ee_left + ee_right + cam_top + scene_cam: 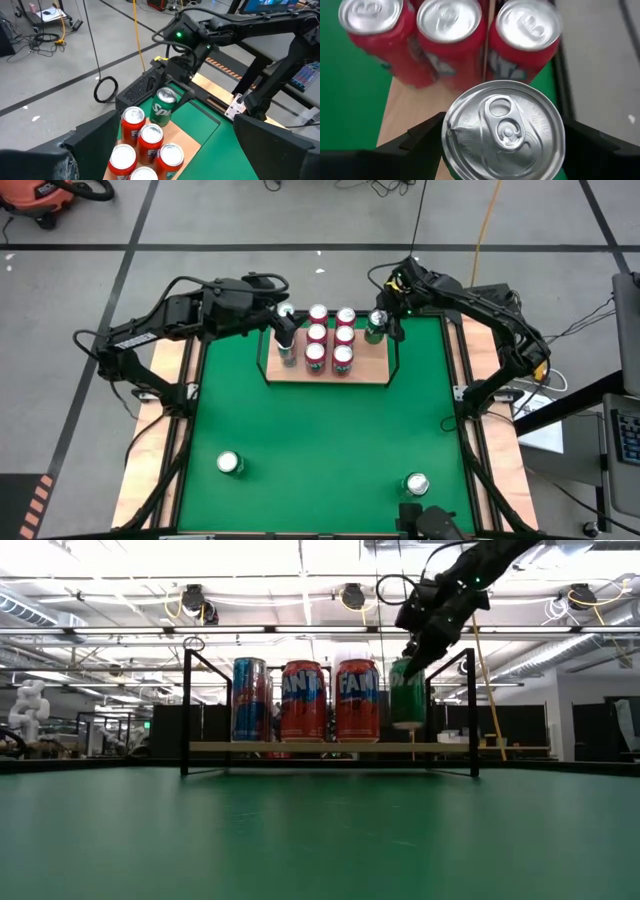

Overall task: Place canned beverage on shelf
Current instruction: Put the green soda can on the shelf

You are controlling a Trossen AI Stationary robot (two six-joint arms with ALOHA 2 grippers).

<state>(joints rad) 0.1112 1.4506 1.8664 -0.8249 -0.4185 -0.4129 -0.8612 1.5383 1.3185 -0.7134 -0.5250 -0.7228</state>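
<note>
The shelf [372, 370], a light-wood board in black rails, stands at the mat's far middle. On it are several red cans [330, 345] and a blue can [250, 700] at its left. My right gripper [385, 328] is shut on a green can [407, 695] over the shelf's far right corner. My left gripper [285, 330] hovers open above the shelf's left end, touching nothing; in its wrist view its fingers [95, 142] stand wide apart over the red cans [142, 147]. My right gripper pinches the green can between its two fingers [420, 137], one on each side of the wall just below the top rim [451, 142]. It comes slanting down from the far right. The can stays upright, its base [407, 726] a little above the board.
Two loose cans stand on the green mat near the front edge, one at the left [230, 464] and one at the right [417, 484]. The shelf's black rails [186, 710] rise at its sides and back. Open mat lies between shelf and front cans.
</note>
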